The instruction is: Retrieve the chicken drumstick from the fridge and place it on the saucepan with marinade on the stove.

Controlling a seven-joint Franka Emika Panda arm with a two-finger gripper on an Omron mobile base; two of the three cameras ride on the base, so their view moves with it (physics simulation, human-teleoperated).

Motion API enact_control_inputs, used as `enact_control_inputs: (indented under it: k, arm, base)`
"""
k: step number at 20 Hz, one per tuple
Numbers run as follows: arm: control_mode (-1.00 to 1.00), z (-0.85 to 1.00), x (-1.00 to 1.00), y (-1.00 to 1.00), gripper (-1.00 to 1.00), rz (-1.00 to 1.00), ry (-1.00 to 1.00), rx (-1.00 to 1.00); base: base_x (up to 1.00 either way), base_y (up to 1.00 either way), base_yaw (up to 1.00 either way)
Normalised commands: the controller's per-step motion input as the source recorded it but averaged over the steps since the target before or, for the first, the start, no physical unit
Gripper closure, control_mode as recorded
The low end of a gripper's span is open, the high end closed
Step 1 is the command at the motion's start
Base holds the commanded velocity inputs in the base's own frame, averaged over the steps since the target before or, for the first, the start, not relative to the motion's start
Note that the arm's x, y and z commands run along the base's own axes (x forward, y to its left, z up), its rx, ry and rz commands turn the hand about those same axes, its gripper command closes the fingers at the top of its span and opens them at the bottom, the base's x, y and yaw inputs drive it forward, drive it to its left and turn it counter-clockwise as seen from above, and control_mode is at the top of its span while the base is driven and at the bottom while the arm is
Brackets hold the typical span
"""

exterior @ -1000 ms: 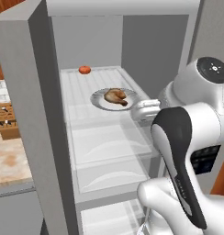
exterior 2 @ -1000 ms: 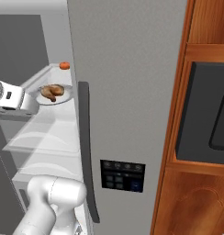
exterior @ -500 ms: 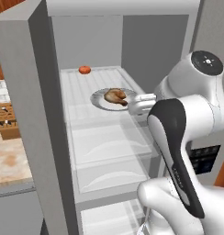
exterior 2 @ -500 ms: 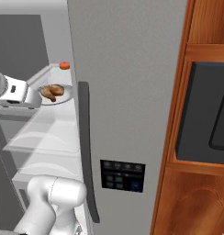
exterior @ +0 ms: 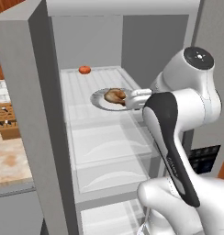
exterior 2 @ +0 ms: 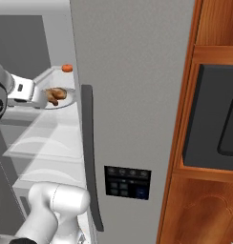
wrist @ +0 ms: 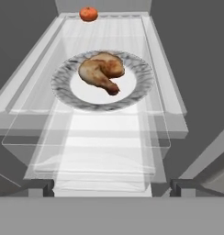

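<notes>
Reaching closer than before, open claw [exterior: 130, 99] nearing chicken drumstick [exterior: 115, 96], plate [exterior: 99, 101] unmoved

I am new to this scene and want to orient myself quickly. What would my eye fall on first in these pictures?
First, the golden-brown chicken drumstick on a round patterned plate, on a clear shelf inside the open fridge. Next, the big white arm reaching into the fridge, its open gripper just short of the plate. Then the small red-orange round item at the back of the same shelf.
</notes>
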Motion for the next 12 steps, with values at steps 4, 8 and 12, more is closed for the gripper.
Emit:
enact_control_inputs:
  k: [4, 8, 12]
  arm:
    - [-1.00, 0.00, 0.22, 0.00, -1.00, 0.00, 0.00, 0.00]
    - [-1.00, 0.00, 0.28, 0.00, -1.00, 0.00, 0.00, 0.00]
    - [-1.00, 0.00, 0.38, 0.01, -1.00, 0.00, 0.00, 0.00]
  base:
    - [0.00, 0.00, 0.00]
    - [0.00, 0.00, 0.00]
    - [0.00, 0.00, 0.00]
